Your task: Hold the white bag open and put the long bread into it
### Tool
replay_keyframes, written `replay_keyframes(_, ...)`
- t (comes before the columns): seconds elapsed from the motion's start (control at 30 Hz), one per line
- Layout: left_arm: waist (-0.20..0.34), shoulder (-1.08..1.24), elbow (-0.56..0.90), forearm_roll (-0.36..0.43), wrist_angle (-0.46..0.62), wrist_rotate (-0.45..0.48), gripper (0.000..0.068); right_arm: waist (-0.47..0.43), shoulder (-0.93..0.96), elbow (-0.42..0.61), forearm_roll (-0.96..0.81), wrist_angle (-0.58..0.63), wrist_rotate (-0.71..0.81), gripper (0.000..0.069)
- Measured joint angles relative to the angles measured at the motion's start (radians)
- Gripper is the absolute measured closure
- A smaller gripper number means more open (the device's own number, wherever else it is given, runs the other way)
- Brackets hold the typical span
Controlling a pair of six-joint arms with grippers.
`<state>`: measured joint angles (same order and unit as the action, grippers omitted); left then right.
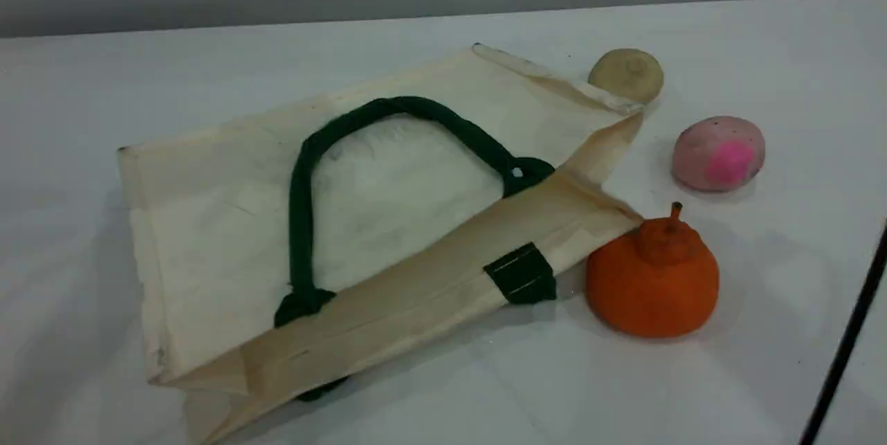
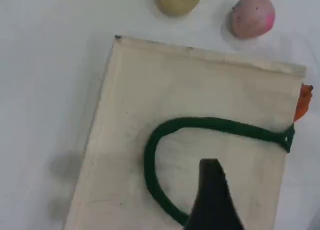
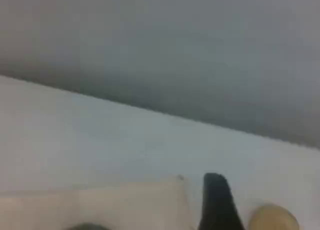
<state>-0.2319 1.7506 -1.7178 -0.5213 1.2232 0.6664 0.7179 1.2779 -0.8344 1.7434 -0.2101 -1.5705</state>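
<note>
The white bag [image 1: 229, 223] lies flat on the table with its mouth collapsed, and a green rope handle [image 1: 305, 175] curls across its upper face. The long bread is out of view in every frame. Neither gripper appears in the scene view. In the left wrist view my left gripper [image 2: 210, 190] hovers over the bag [image 2: 200, 84], just inside the handle loop [image 2: 210, 124], with nothing in it. My right gripper [image 3: 216, 200] hangs empty over the bag's far corner [image 3: 125, 205], and only one dark fingertip of it shows.
A round beige bun [image 1: 626, 74] sits past the bag's far corner. A pink ball-like item [image 1: 718, 152] lies right of it. An orange pumpkin-shaped item [image 1: 653, 278] touches the bag's right edge. A dark thin rod [image 1: 849, 341] crosses the lower right.
</note>
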Motion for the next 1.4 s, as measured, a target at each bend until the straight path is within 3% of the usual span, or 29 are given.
replay_keyframes(0.3, 0.0, 0.001, 0.0, -0.002, -0.002, -0.075, 0.0227, 0.0, -0.042, 0.03, 0.0, 0.003, 0.0, 0.0307)
replay_keyframes(0.93, 0.0, -0.027, 0.0, -0.005, -0.003, -0.073, 0.0227, 0.0, -0.04, 0.03, 0.0, 0.022, 0.0, 0.0307)
replay_keyframes(1.17, 0.0, -0.114, 0.004, -0.027, -0.001, -0.044, 0.0227, 0.0, -0.04, 0.03, 0.0, 0.071, 0.0, 0.0337)
replay_keyframes(1.4, 0.0, -0.253, 0.134, -0.054, -0.002, -0.004, 0.0227, 0.0, -0.04, 0.03, 0.0, 0.119, 0.0, 0.0352)
